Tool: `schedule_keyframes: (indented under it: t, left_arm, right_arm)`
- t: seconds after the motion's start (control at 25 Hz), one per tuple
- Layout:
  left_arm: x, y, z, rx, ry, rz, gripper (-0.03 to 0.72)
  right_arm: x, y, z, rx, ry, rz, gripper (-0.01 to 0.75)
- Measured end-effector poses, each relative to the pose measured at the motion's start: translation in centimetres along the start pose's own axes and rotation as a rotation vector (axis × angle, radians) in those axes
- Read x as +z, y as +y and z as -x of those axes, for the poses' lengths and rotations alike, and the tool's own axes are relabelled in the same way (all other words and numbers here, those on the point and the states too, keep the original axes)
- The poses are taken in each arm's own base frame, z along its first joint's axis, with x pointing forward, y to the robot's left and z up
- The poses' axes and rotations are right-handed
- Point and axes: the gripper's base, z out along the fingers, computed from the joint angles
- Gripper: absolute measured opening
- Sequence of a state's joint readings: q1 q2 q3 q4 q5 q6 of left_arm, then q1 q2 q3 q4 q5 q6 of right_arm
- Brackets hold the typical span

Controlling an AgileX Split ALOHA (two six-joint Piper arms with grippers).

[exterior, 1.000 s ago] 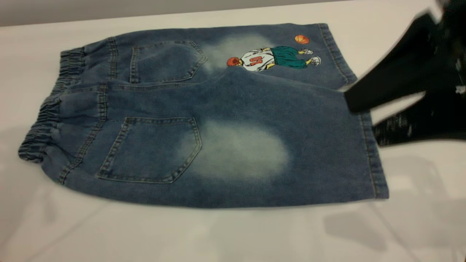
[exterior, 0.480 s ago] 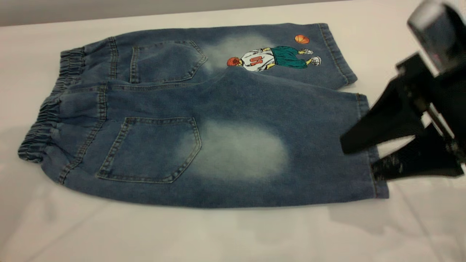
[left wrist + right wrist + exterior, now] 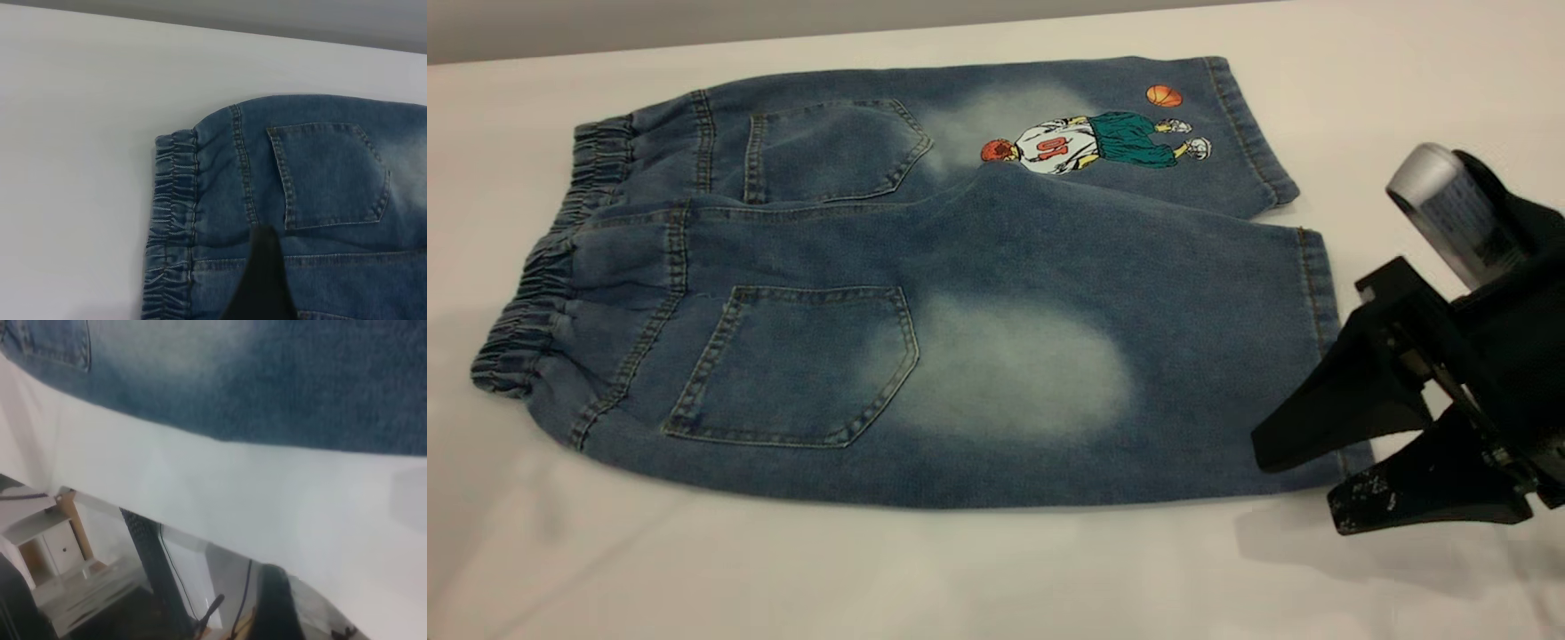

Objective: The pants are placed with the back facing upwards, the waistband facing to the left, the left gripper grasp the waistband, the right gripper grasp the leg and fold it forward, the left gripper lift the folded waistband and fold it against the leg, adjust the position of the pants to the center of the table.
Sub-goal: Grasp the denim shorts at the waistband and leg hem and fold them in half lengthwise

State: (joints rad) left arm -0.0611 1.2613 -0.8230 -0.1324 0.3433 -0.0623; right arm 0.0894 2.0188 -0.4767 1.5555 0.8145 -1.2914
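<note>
Pants [image 3: 925,293] flat, back up, mid-frame on table [image 3: 960,578]; waistband [image 3: 543,276] at left. Right gripper [image 3: 1294,484] lower right, jaws wide, straddling leg [image 3: 1183,356] hem corner. Left gripper [image 3: 263,280] high, off to side of pants; opening cannot be told.

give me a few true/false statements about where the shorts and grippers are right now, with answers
1. The pants lie flat on the table with the back pockets facing up. True.
2. The waistband is at the right end of the shorts in the exterior view. False: it is at the left end.
3. The right gripper is open at the near corner of the leg hem. True.
4. The right gripper has already lifted the leg off the table. False: the leg lies flat, not yet gripped.
5. The basketball-player print is on the near leg. False: it is on the far leg.
6. The left gripper is held high, off to the side of the shorts. True.
</note>
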Motion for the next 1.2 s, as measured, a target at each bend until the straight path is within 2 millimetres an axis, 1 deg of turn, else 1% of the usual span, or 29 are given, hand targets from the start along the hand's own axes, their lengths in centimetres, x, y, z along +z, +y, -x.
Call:
schedule_keyframes:
  t: [0.2, 0.32, 0.56, 0.68, 0.92, 1.04, 1.16, 1.2]
  left_arm:
    - [0.0, 0.0, 0.0, 0.0, 0.0, 0.0, 0.539]
    - [0.0, 0.0, 0.0, 0.0, 0.0, 0.0, 0.539]
    - [0.0, 0.0, 0.0, 0.0, 0.0, 0.0, 0.539]
    - [0.0, 0.0, 0.0, 0.0, -0.002, 0.0, 0.539]
    - [0.0, 0.0, 0.1, 0.0, -0.007, 0.0, 0.539]
    - [0.0, 0.0, 0.1, 0.0, -0.007, 0.0, 0.539]
    - [0.0, 0.0, 0.1, 0.0, -0.007, 0.0, 0.539]
    - [0.0, 0.0, 0.1, 0.0, -0.006, 0.0, 0.539]
  right_arm:
    - [0.6, -0.6, 0.2, 0.007, -0.023, 0.003, 0.437]
    - [0.8, -1.4, 0.3, 0.045, -0.024, 0.0, 0.437]
    - [0.7, -3.2, 0.6, 0.115, -0.043, -0.001, 0.437]
    - [0.4, -3.8, 0.8, 0.13, -0.065, 0.011, 0.437]
    - [0.0, -4.1, 1.4, 0.093, -0.132, 0.011, 0.437]
    - [0.0, -4.1, 1.4, 0.049, -0.133, 0.007, 0.435]
    - [0.0, -3.8, 1.7, 0.04, -0.14, 0.03, 0.435]
    - [0.0, -3.5, 1.8, 0.038, -0.144, 0.063, 0.435]
